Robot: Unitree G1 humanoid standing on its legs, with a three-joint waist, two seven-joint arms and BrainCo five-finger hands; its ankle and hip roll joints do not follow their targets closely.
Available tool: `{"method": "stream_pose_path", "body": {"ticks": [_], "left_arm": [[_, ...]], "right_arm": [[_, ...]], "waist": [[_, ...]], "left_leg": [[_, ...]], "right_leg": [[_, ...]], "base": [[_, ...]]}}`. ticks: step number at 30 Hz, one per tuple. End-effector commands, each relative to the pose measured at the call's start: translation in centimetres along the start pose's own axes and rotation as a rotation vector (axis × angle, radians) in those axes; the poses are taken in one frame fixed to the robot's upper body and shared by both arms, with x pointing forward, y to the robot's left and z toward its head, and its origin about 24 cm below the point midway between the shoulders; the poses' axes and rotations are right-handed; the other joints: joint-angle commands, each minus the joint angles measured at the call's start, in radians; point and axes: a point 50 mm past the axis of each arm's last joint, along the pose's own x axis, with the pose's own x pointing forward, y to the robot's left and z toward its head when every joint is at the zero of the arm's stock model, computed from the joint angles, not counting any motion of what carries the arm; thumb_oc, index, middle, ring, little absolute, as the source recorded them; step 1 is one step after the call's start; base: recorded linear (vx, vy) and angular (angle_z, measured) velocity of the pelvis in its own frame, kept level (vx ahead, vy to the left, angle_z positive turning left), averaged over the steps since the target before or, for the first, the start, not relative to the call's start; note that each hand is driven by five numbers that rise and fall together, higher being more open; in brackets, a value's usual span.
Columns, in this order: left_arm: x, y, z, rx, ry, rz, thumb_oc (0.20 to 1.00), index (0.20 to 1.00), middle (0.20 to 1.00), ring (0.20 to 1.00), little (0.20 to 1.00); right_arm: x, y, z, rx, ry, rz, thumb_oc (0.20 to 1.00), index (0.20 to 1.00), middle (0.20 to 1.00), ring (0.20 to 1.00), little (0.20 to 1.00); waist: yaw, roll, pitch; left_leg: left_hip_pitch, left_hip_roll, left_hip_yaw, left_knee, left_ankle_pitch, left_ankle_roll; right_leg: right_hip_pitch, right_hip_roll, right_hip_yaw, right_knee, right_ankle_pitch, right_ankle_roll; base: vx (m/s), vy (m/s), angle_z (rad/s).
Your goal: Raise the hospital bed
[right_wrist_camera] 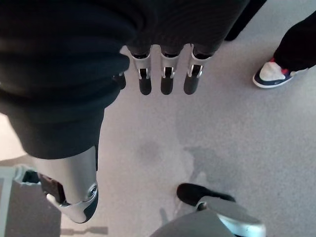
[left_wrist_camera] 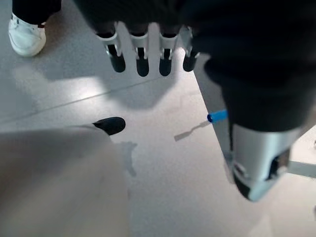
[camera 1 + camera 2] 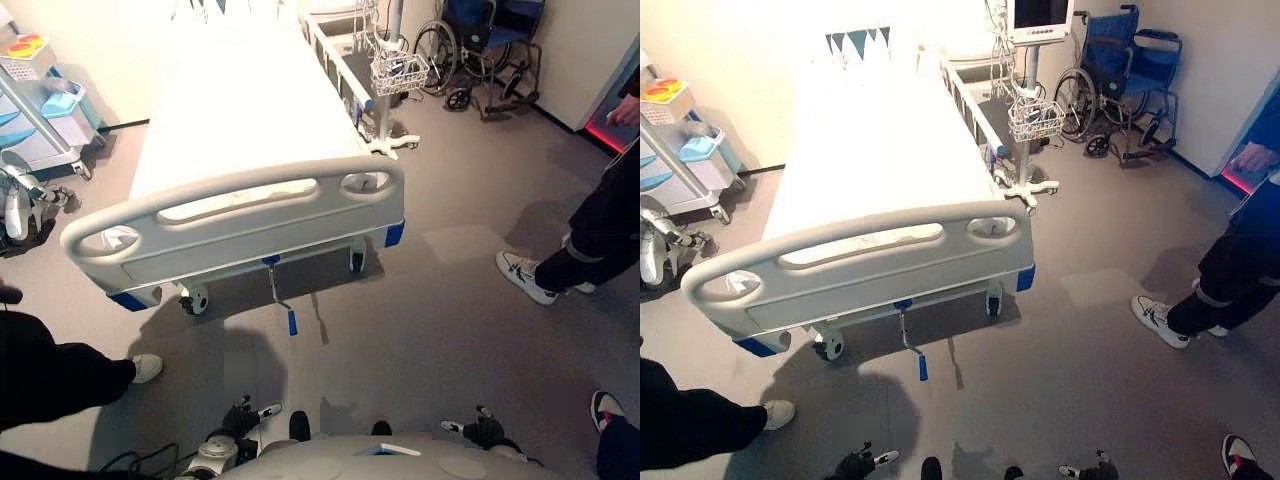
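The hospital bed [image 3: 240, 110] stands ahead with a white mattress and a grey footboard [image 3: 240, 225] facing me. Under the foot end a metal crank handle [image 3: 278, 295] hangs down, ending in a blue grip [image 3: 292, 322] just above the floor. That blue grip [image 2: 217, 116] also shows past my left thumb in the left wrist view. My left hand [image 3: 240, 418] and right hand [image 3: 482, 430] hang low near me, well short of the bed. Both hold nothing, with the left fingers [image 2: 140, 54] and right fingers [image 1: 165, 74] straight.
A person's leg and white shoe [image 3: 145, 368] are at the left. Another person [image 3: 590, 240] stands at the right, shoe [image 3: 525, 277] on the floor. A monitor stand with a wire basket [image 3: 1035, 120] and a wheelchair [image 3: 480, 50] flank the bed's right; a medical cart [image 3: 40, 110] stands left.
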Motion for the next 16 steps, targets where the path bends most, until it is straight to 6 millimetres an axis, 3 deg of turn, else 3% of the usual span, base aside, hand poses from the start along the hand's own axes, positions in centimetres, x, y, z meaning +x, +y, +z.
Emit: {"method": "stream_pose_path", "body": {"ticks": [1, 16], "left_arm": [[0.2, 0.2, 0.4, -0.079, 0.009, 0.000, 1.000, 1.000, 1.000, 1.000, 1.000], [-0.2, 0.3, -1.5, 0.015, 0.091, 0.029, 1.000, 1.000, 1.000, 1.000, 1.000]], "right_arm": [[0.2, 0.8, 0.8, 0.028, 0.013, 0.021, 1.000, 1.000, 1.000, 1.000, 1.000], [-0.2, 1.6, -0.3, -0.004, 0.056, 0.049, 1.000, 1.000, 1.000, 1.000, 1.000]], "waist": [[0.021, -0.068, 0.013], [0.025, -0.081, -0.034]], "left_leg": [[0.106, -0.087, 0.023, 0.017, -0.084, 0.036], [0.141, -0.085, 0.019, 0.035, -0.098, 0.040]], "right_leg": [[0.009, -0.051, 0.025, -0.015, 0.081, 0.103], [0.057, -0.048, 0.017, -0.020, 0.068, 0.097]], "base": [[0.05, -0.037, 0.01], [0.01, -0.010, 0.01]]}}
